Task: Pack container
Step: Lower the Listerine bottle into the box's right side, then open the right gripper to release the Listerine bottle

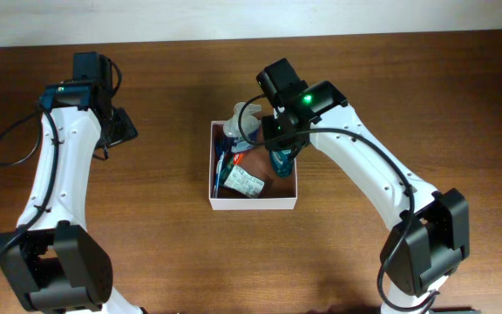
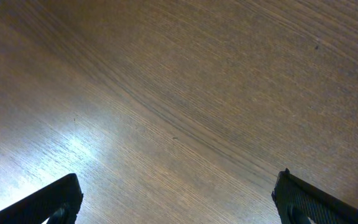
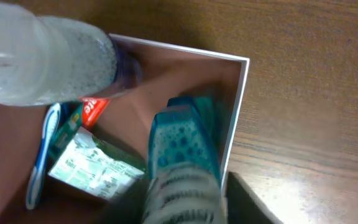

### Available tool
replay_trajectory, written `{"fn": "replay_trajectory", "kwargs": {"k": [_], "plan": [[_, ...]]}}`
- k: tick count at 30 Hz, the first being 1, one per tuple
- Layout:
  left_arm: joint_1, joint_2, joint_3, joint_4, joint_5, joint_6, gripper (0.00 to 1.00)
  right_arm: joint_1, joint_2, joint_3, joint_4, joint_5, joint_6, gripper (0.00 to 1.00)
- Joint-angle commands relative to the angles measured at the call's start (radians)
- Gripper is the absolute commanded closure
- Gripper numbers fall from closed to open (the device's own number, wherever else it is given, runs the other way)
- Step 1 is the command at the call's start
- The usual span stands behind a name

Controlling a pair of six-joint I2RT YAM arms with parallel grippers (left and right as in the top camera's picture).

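The brown wooden table [image 2: 179,93] shows fine grain under a satin finish, with pale glare at eight o'clock in the left wrist view. The square cardboard box [image 1: 253,205] has matt white walls and a smooth reddish-brown inside. At its eleven o'clock is a frosted translucent plastic bottle [image 3: 48,59]; at two o'clock, a dimpled teal plastic bottle [image 3: 182,149].

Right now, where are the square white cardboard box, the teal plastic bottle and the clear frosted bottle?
square white cardboard box [image 1: 253,206]: overhead view, lower white wall.
teal plastic bottle [image 3: 182,146]: right wrist view, dotted body.
clear frosted bottle [image 3: 55,59]: right wrist view, speckled body.
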Motion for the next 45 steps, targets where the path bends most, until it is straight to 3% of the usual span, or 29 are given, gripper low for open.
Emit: {"fn": "replay_trajectory", "kwargs": {"k": [1,5,15,30,37,45], "plan": [[0.000,-0.004,0.008,-0.001,0.005,0.005,0.01,0.005,0.008,-0.028,-0.001,0.010,0.005,0.50],[0.000,-0.004,0.008,-0.001,0.005,0.005,0.01,0.005,0.008,-0.028,-0.001,0.010,0.005,0.41],[0.000,-0.004,0.008,-0.001,0.004,0.005,0.01,0.003,0.003,-0.003,-0.020,0.006,0.004,0.40],[0.000,-0.004,0.008,-0.001,0.004,0.005,0.01,0.003,-0.054,0.293,-0.211,0.006,0.000,0.39],[0.000,-0.004,0.008,-0.001,0.004,0.005,0.01,0.003,-0.109,0.312,-0.249,0.014,0.000,0.28],[0.000,-0.004,0.008,-0.001,0.004,0.005,0.01,0.003,-0.246,0.311,-0.326,0.089,0.001,0.27]]}}
